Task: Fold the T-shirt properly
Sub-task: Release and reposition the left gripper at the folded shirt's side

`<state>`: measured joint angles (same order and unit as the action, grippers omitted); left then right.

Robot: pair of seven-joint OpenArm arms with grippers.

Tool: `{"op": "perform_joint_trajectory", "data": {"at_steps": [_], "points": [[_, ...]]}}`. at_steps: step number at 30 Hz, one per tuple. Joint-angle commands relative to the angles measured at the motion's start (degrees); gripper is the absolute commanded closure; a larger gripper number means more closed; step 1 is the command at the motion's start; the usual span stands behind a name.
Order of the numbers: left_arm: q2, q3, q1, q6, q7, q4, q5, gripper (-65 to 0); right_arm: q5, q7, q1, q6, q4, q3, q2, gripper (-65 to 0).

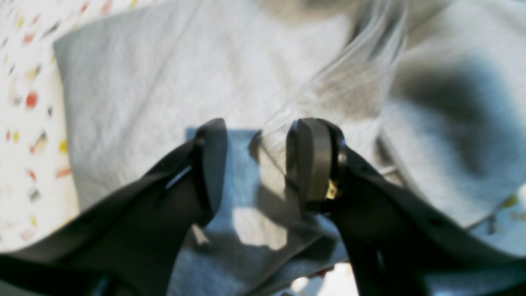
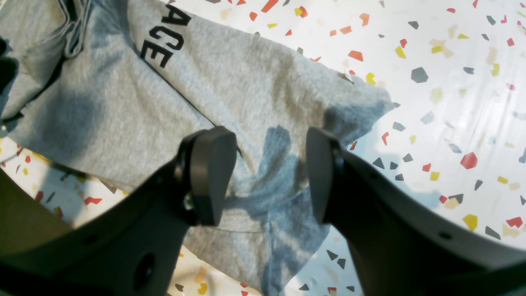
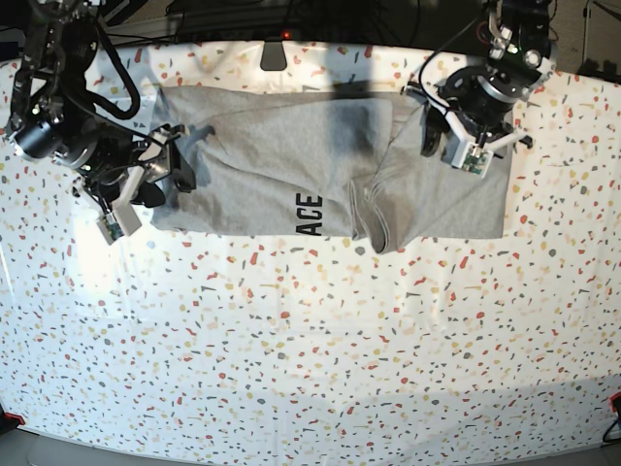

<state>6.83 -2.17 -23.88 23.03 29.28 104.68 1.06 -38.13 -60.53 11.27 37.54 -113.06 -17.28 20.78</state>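
1. the white bench top with coloured terrazzo flecks (image 3: 310, 349) carries everything; most of it lies bare, and all the work sits along its far edge.
2. the large heather-grey cotton t-shirt (image 3: 252, 155) lies spread across the far part of the bench, from near the far left corner to near the far right one. it is partly folded: a panel is turned over near the middle, showing the black block letters "ace" (image 3: 310, 215) at the near hem, and a ridge of bunched cloth runs beside them. judged as mid-fold, not finished.
3. the right gripper (image 2: 267, 174), black with broad pads, hovers over the shirt's end at the far left of the bench, jaws apart, with cloth below them but nothing clamped. placement suggests it is lined up to take that end for the next fold.
4. the left gripper (image 1: 257, 164), same build, stands over the shirt's far right portion, jaws apart; grey cloth lies between and beneath them. the wrist view is blurred, so contact with the cloth cannot be confirmed.
5. risk noted: the bunched ridge may be trapped in the next fold.
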Motion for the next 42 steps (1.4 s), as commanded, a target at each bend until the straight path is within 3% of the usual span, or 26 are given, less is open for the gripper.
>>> {"op": "perform_joint_trajectory", "data": {"at_steps": [1, 4, 7, 13, 18, 23, 30, 36, 42], "points": [[0.2, 0.0, 0.1, 0.3, -1.2, -0.1, 0.5, -27.1, -1.1, 0.9, -0.6, 0.2, -0.8, -0.3, 0.7, -31.7], [0.2, 0.1, 0.1, 1.0, -2.4, -3.4, 2.2, -27.1, -1.1, 1.0, -0.7, 0.2, -0.8, -0.3, 0.7, -31.7], [0.2, 1.0, 0.1, 6.4, -2.3, -4.6, 7.4, -27.1, -1.1, 1.0, -0.7, 0.2, -0.8, -0.3, 0.7, -31.7], [0.2, 2.0, 0.2, 10.6, -2.3, -4.2, 14.6, -27.1, -1.1, 1.1, -0.7, 0.2, -0.8, -0.3, 0.7, -31.7], [0.2, 2.0, 0.2, 17.0, -0.7, -4.0, 22.0, -27.1, -1.1, 1.1, -0.7, 0.2, -0.8, -0.3, 0.7, -31.7], [0.2, 2.0, 0.2, 17.0, 4.1, -3.3, 36.2, -27.0, -1.1, 1.1, -0.7, 0.2, -0.8, -0.3, 0.7, -31.7], [2.1, 1.7, 3.1, 17.0, 17.3, -0.2, 53.0, -27.1, -1.0, 0.9, -0.6, 0.2, -0.8, -0.3, 0.7, -31.7], [7.2, -5.6, 5.8, 17.0, 13.9, 0.0, 50.5, -27.1, 1.7, -1.8, -0.6, 0.1, -0.7, -0.4, 0.9, -31.7], [7.8, -16.5, 5.6, 17.0, 10.8, 0.0, 43.7, -27.1, 1.4, -1.9, -0.8, -0.4, 3.0, -0.4, 1.8, -31.7]]}}
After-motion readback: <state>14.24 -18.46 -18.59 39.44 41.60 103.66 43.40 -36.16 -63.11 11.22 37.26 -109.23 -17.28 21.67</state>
